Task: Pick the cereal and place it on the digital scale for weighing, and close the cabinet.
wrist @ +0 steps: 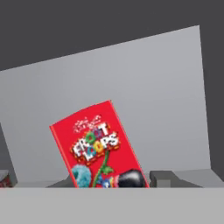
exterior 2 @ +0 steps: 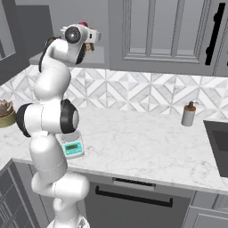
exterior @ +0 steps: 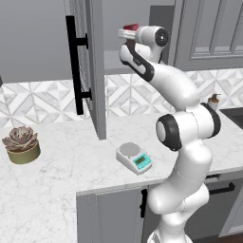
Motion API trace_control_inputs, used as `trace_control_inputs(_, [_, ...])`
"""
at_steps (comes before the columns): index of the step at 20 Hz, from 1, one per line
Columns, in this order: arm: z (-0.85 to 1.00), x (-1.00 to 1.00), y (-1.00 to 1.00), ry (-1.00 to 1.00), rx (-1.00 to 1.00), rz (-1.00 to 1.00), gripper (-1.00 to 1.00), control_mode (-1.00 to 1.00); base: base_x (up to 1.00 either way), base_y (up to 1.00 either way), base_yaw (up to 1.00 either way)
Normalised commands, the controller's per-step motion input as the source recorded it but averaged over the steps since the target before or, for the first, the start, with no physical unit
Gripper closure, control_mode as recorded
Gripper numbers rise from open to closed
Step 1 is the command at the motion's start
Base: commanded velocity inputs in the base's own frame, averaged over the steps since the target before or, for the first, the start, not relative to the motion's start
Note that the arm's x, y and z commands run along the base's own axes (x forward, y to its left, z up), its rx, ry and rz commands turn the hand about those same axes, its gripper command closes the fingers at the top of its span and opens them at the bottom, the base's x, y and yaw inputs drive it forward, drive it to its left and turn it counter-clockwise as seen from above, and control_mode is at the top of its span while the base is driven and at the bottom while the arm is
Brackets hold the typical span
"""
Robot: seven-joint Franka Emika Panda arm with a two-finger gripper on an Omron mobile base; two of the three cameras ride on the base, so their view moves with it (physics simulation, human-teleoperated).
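While the arm reaches into the open cabinet (exterior: pixel 92 66), gripper (exterior: pixel 127 34) meets cereal (wrist: pixel 98 146)
Fingers flank the upright box on the shelf; grip unclear; digital scale (exterior: pixel 134 157) on counter (exterior: pixel 57 180)

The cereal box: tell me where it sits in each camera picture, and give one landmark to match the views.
Left base view: the cereal shows as a red sliver at top centre, above the robot's hand, inside the open cabinet.
Right base view: a red edge at upper left, just behind the hand.
Hand view: lower centre, tilted, picture side facing the camera.
Shared landmark: the digital scale on the counter in both base views.
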Motion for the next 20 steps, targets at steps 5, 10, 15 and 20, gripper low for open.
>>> trace_control_inputs(5, [-0.17,-1.00,0.08,-0.32,0.06,-0.03,1.00,-1.00,0.00,0.00,0.00])
trace_control_inputs(10, [0.15,-1.00,-0.03,-0.19,0.13,-0.10,1.00,-1.00,0.00,0.00,0.00])
trace_control_inputs(15, [0.65,-1.00,-0.02,0.04,0.21,-0.11,1.00,-1.00,0.00,0.00,0.00])
trace_control_inputs(20, [0.35,-1.00,0.00,0.23,0.24,-0.01,1.00,-1.00,0.00,0.00,0.00])
